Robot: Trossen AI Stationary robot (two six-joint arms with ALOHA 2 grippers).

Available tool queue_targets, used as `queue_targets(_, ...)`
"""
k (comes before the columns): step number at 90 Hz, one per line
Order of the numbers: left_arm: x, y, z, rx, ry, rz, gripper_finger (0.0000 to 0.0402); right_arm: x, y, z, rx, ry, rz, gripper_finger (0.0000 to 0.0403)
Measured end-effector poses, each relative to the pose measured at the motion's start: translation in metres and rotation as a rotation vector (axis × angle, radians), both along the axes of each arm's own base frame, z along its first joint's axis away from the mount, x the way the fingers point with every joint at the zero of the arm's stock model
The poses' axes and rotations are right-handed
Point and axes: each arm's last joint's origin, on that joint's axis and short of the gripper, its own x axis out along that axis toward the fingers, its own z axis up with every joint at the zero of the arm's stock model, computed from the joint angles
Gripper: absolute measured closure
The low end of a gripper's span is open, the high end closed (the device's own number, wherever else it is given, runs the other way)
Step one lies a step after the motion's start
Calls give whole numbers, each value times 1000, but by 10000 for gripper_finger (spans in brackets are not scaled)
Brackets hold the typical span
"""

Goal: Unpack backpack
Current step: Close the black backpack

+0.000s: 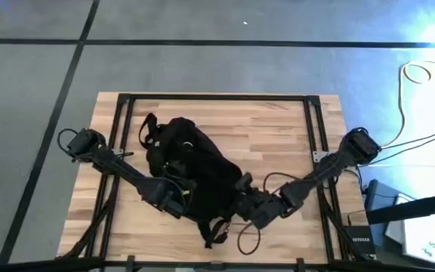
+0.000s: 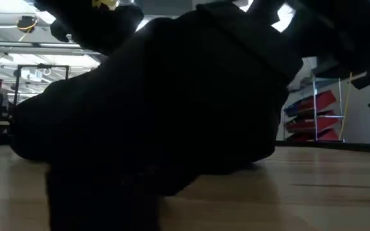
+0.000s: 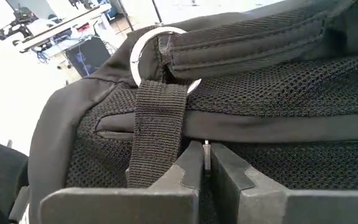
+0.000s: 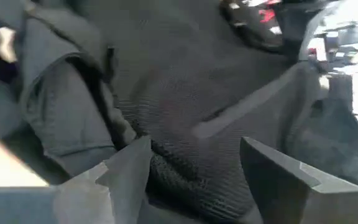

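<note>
Both end effectors at the backpack (image 1: 191, 170) — left (image 3: 205, 163) pinching (zipper pull), right (image 4: 194, 165) spread.

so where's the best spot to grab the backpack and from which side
Probably the webbing strap under the metal ring on the backpack: it stands proud of the mesh, flat and narrow enough to pinch. Come in from the left arm's side, where the left gripper sits nearly shut against the bag just beside it. The right gripper is open at the mesh, which offers only loose fabric.

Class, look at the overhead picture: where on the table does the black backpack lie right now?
The backpack lies on the wooden table, left of centre in the high view, between the left claw and the right claw.
</note>
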Motion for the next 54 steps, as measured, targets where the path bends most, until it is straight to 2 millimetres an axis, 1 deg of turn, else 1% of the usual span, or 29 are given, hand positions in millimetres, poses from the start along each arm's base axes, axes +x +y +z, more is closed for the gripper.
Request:
queue_targets(11, 0, 0, 0, 0, 0, 0, 401, 1, -3, -2, 30, 50, 34, 167)
queue_targets(22, 0, 0, 0, 0, 0, 0, 401, -2, -5, -5, -50, 106, 62, 166)
queue_targets(30, 0, 0, 0, 0, 0, 0, 401, -4, -2, -5, -107, 126, 107, 166)
queue_targets(42, 0, 0, 0, 0, 0, 0, 401, -5, -3, -5, -151, 153, 131, 166)
queue_targets(54, 0, 0, 0, -3, -6, 0, 401, -1, -13, -5, -189, 166, 94, 166)
